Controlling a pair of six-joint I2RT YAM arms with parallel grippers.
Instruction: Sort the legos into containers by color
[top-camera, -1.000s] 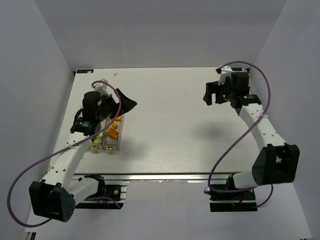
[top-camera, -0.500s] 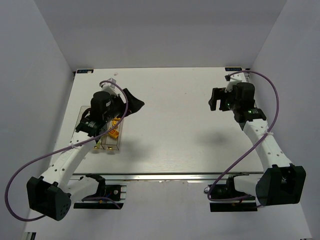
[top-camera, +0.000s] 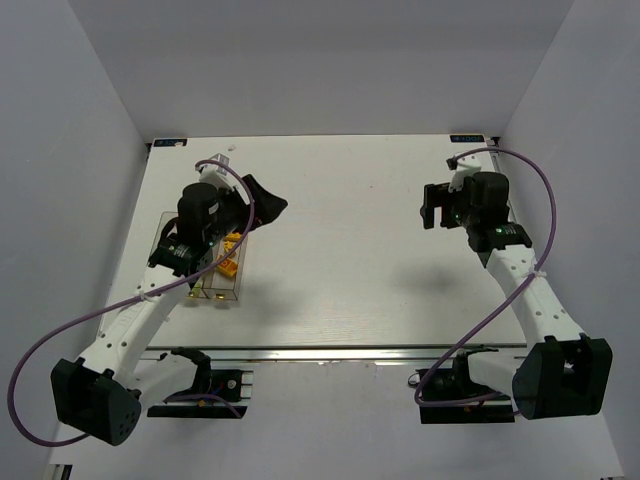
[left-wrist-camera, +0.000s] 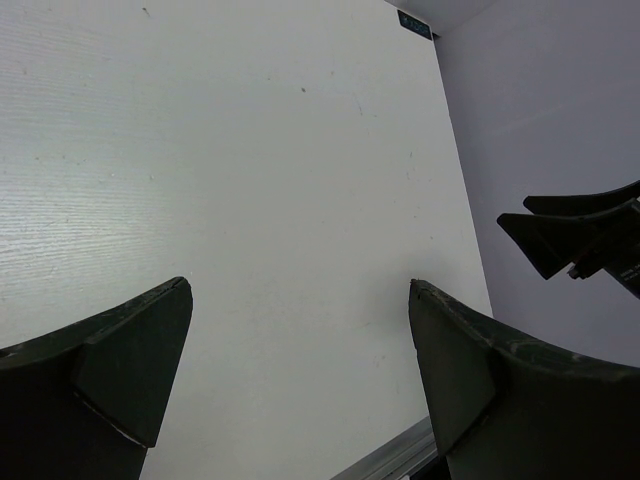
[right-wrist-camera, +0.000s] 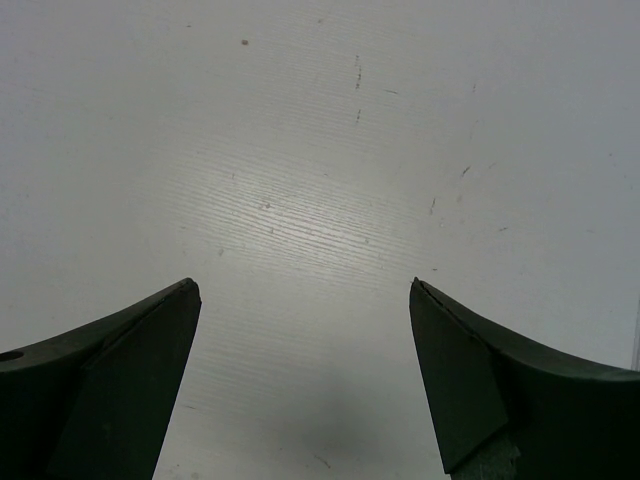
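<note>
Left pincer (top-camera: 266, 200), its two dark fingers spread wide and gripping nothing, hangs over the white desk (top-camera: 340, 260) just past the far end of a row of narrow clear plastic bins (top-camera: 222, 291) near the desk's left side, as seen from the overhead camera. Small orange studded plastic bricks (top-camera: 229, 266) lie in the bin nearest the desk's middle. The left arm (top-camera: 150, 300) crosses above the rest of the row and hides most of what it holds. Right pincer (top-camera: 431, 205), also spread wide and holding nothing, hovers over the far right part of the desk, well apart from the bins, its fingers turned toward the desk's middle. From the left wrist, the two dark fingers (left-wrist-camera: 120, 370) frame white desk surface, with the dark pointed tips of the right pincer showing at the right edge against the pale wall. From the right wrist, the fingers (right-wrist-camera: 110, 370) frame faintly scuffed white desk
</note>
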